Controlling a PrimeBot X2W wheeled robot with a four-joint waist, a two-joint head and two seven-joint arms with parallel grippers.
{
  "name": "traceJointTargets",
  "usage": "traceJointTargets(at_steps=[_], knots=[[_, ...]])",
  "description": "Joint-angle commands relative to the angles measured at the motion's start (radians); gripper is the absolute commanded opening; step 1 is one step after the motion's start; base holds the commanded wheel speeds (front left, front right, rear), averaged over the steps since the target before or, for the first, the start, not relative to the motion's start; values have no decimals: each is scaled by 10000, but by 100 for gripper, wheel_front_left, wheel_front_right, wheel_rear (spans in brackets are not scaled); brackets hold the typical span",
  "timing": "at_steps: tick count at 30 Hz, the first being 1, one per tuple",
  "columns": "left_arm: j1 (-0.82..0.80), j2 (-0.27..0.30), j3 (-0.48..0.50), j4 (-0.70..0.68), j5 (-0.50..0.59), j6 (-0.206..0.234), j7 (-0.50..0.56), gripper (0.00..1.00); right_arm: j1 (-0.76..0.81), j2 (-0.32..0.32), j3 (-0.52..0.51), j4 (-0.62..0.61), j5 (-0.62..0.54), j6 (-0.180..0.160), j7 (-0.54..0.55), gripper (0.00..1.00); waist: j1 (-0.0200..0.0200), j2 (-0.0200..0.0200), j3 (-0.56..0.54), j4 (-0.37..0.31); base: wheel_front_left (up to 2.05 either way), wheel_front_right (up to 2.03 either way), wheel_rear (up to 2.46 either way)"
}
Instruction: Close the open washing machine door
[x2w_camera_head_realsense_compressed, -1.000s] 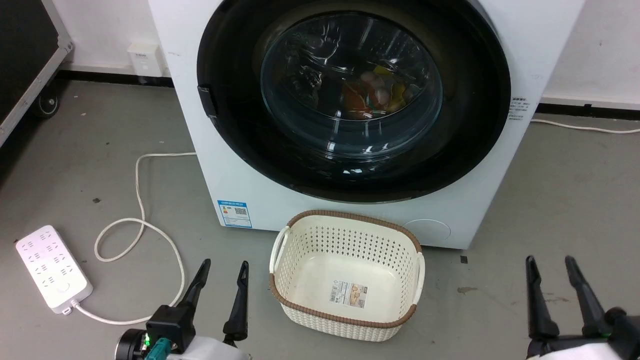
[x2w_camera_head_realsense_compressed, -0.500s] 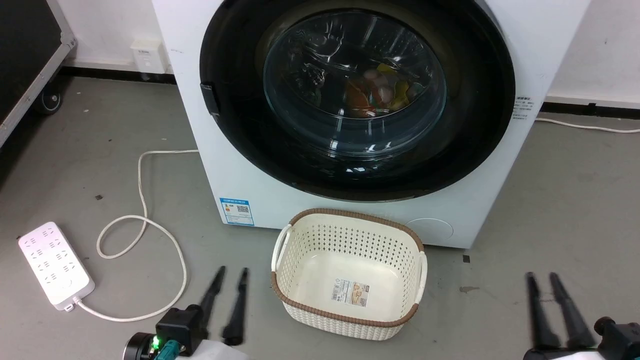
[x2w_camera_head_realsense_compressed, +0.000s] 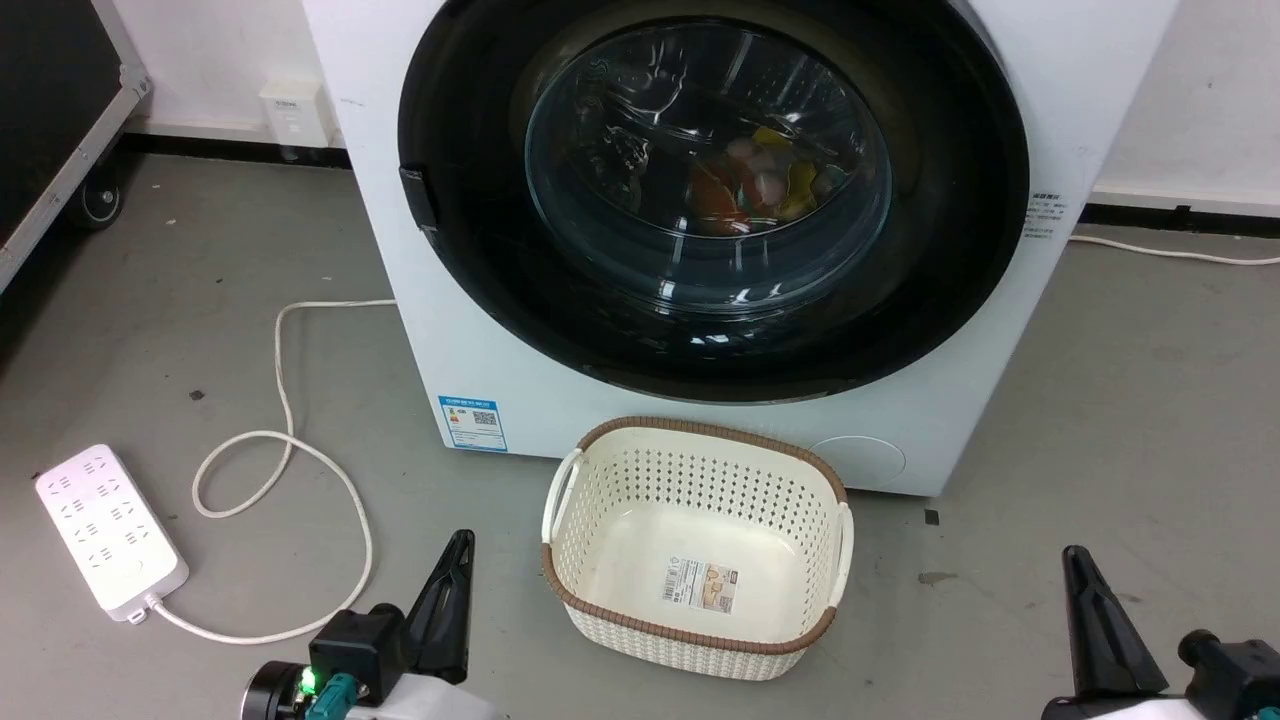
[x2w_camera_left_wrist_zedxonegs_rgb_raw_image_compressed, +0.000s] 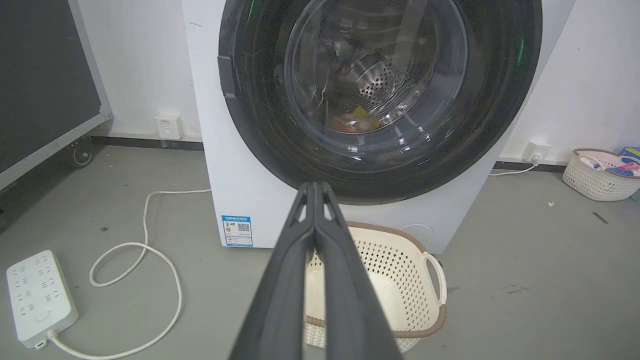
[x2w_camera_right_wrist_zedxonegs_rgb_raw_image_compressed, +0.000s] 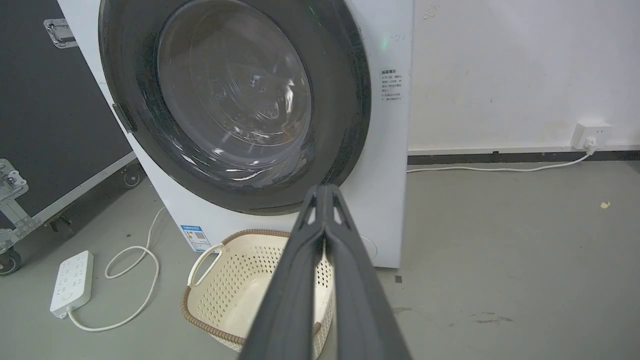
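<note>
The washing machine door, a wide black disc with a bulging glass window, lies flat against the white washer front; coloured laundry shows through the glass. The same door appears ahead in the left wrist view, and the door is seen at an angle from the right wrist. My left gripper is low at the bottom left, shut, its fingers pressed together and holding nothing. My right gripper is low at the bottom right, shut too, fingers touching.
An empty cream basket with a brown rim sits on the floor just before the washer, between my grippers. A white power strip and looping cable lie left. A black wheeled case stands far left. Another basket is far right.
Both grippers went from open to shut and sank lower in the head view. The door and basket stayed put; the camera shifted slightly.
</note>
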Motion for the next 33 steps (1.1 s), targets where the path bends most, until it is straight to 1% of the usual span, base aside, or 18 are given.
traceJointTargets(at_steps=[1,33], knots=[[6,1,60,-82,84,56,89,0,-102,8,33,-65,-124,-1,75,0,0,0,1,-11,0,0,0],[20,4,344,-586,438,282,722,0,-345,27,244,-283,-626,-3,713,0,0,0,14,-166,0,0,0]])
